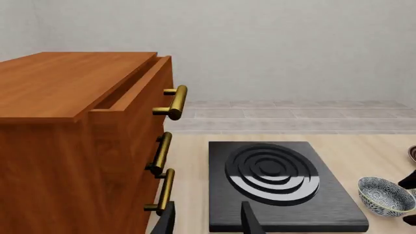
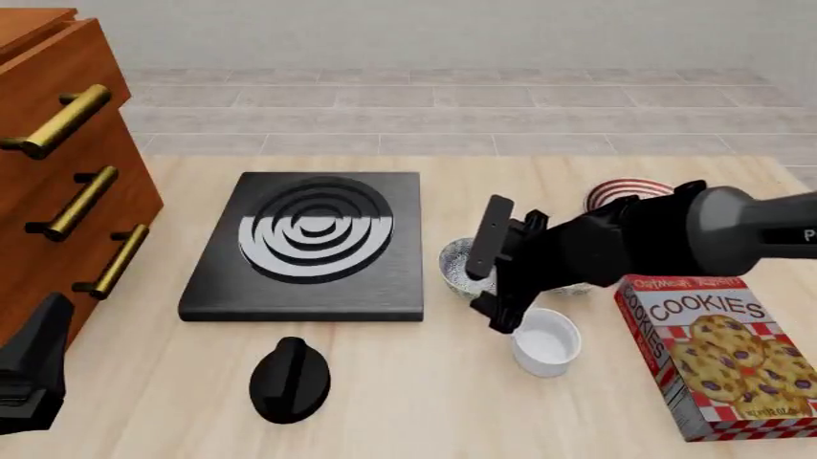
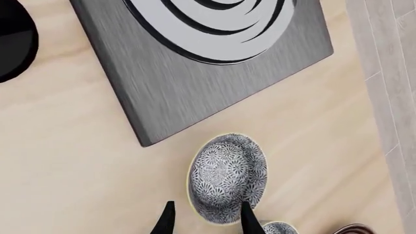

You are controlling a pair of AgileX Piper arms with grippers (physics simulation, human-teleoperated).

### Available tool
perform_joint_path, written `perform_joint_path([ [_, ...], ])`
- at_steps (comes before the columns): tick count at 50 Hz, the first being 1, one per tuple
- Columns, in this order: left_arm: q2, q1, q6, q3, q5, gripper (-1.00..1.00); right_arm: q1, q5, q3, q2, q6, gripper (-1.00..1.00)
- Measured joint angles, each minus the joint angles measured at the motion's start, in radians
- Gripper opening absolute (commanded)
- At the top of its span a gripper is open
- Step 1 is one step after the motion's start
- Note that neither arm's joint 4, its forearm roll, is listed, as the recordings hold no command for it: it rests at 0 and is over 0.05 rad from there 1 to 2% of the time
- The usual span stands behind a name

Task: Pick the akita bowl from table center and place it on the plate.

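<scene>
Two arms on the table, and the right one is doing the work. Across the middle right of the front view, the right gripper (image 2: 491, 270) hangs over the akita bowl (image 2: 461, 265), jaws spread wide, nothing between them. Its wrist camera shows one fingertip (image 3: 249, 218) over the bowl's (image 3: 227, 178) near rim and the other out over bare table. That bowl sits centre frame, just beside the black burner plate's (image 2: 310, 247) right edge. Behind the arm, upper right, a sliver of the plate (image 2: 625, 191) with red stripes peeks out. A white cup (image 2: 546, 342) stands below the gripper, cookie box (image 2: 717, 356) at lower right. Down in the lower left corner, the left gripper (image 1: 206, 218) idles, fingers apart and empty, beside the wooden drawer unit (image 2: 57, 163).
</scene>
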State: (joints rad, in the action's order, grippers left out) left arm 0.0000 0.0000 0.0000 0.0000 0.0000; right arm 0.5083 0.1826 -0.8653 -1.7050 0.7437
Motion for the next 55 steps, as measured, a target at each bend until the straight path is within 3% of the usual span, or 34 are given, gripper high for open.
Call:
perform_joint_path([
  [44,0.000,0.000,0.000,0.000,0.000,1.00,0.037,-0.021,-0.049,-0.115,-0.030,1.00],
  [45,0.000,0.000,0.000,0.000,0.000,1.00,0.038,-0.022,-0.049,-0.117,-0.030,-1.00],
  [55,0.000,0.000,0.000,0.000,0.000,1.00,0.054,-0.034,-0.042,-0.113,-0.024,-1.00],
])
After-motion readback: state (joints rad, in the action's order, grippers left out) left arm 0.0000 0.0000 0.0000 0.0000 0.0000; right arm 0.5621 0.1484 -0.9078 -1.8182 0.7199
